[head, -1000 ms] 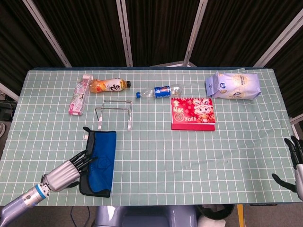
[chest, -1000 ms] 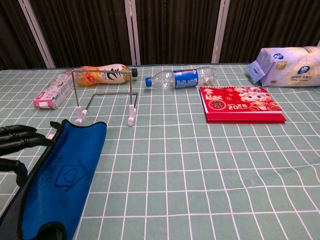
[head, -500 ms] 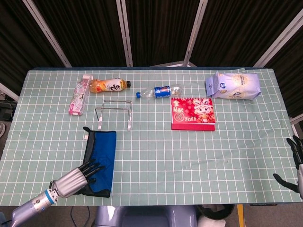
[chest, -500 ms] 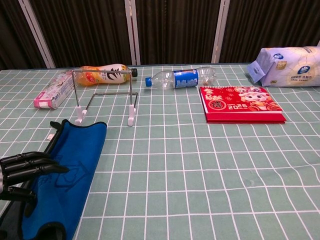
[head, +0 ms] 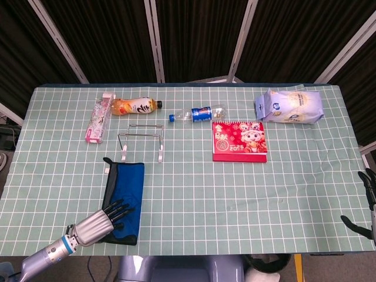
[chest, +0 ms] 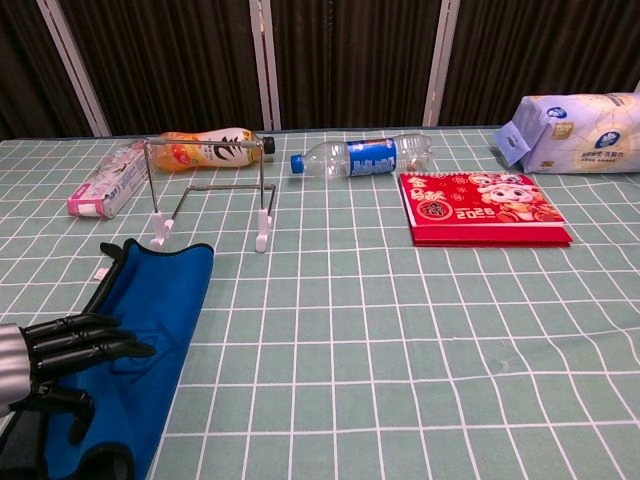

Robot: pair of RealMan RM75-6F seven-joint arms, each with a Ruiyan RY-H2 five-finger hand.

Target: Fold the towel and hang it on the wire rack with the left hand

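Left hand (chest: 62, 352), fingers spread, now rests lower on the folded blue towel (chest: 150, 310), nearer the table's front edge than before, with the wire rack (chest: 210, 195) just behind.

**Even overhead light, sharp pictures**

Both views are bright and evenly lit from above. The checked table cover (head: 235, 188) shows no strong glare, and shadows are soft and short: a thin one under the wire rack (chest: 208, 195) and a faint one along the near edge of the red calendar (chest: 484, 208). The black curtains (head: 194, 35) at the far side stay dark and show little detail. The clear bottle (chest: 362, 157) carries small highlights. Focus is crisp across the table in the head view. In the chest view the left hand (chest: 60, 350) at the near left edge looks slightly soft, and grid lines bend a little toward the edges.
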